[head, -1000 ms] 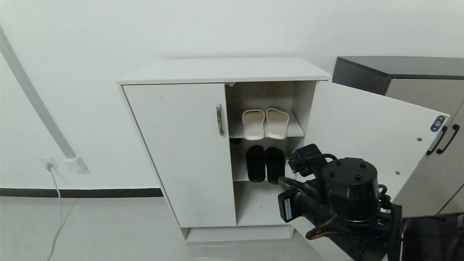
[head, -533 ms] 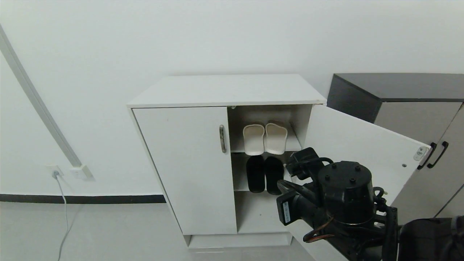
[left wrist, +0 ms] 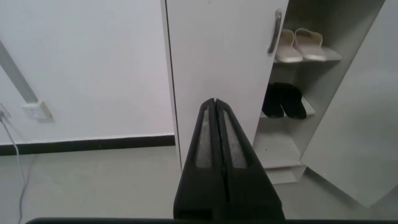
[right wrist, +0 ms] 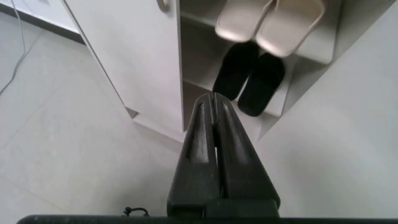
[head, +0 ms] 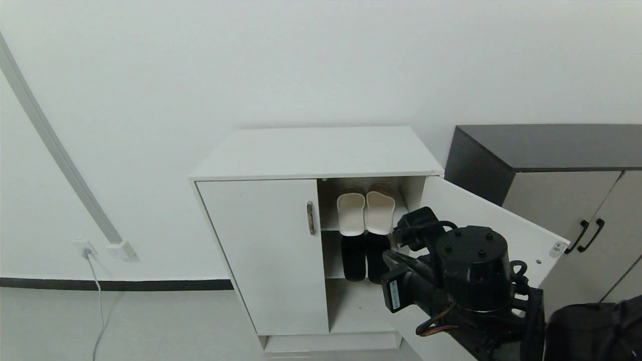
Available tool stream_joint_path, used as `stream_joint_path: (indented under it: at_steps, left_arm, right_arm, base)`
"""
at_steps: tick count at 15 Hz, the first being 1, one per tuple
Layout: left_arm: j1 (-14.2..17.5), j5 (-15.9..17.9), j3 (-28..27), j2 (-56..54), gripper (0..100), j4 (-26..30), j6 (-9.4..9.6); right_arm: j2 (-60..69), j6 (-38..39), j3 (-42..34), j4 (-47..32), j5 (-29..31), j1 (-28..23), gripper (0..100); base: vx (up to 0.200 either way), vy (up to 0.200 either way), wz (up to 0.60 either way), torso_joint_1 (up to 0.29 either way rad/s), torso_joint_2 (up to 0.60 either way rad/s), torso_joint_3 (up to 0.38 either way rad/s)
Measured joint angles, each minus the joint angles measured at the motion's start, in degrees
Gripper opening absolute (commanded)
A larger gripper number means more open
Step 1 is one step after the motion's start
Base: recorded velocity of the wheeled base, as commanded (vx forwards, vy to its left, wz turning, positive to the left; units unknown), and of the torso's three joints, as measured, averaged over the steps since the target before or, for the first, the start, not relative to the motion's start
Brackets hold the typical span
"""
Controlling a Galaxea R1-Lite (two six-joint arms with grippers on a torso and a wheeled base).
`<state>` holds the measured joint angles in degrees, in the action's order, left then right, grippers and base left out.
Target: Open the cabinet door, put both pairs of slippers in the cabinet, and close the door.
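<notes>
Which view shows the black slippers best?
The right wrist view: the black slippers lie close, both outlines clear. The head view shows them shadowed beside the arm; the left wrist view, small and distant.

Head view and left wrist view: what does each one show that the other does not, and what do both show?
Head view adds the white cabinet top and the dark cabinet beside it. Left wrist view adds the left pincer, shut and empty. Both show the white slippers shelved above the black slippers, and the open door.
</notes>
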<state>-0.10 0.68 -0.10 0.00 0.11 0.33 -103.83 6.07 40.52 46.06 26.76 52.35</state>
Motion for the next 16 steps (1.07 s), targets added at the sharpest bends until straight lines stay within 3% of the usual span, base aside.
stream_joint_path:
  at_steps: [9,16]
  left_arm:
    - [0.0,-0.04,-0.01,0.0,0,-0.06,-0.23]
    - [0.02,0.0,0.02,0.0,0,-0.01,-0.33]
  right_arm:
    - [-0.55,0.09,-0.43,2.17,-0.29,-1.11,0]
    - [-1.38,-0.06,-1.55,3.18,-0.32,-1.22,0]
  base:
    - [0.0,0.0,0.0,0.235,-0.56,-0.319]
    - [0.0,0.0,0.0,0.011,-0.03,-0.013]
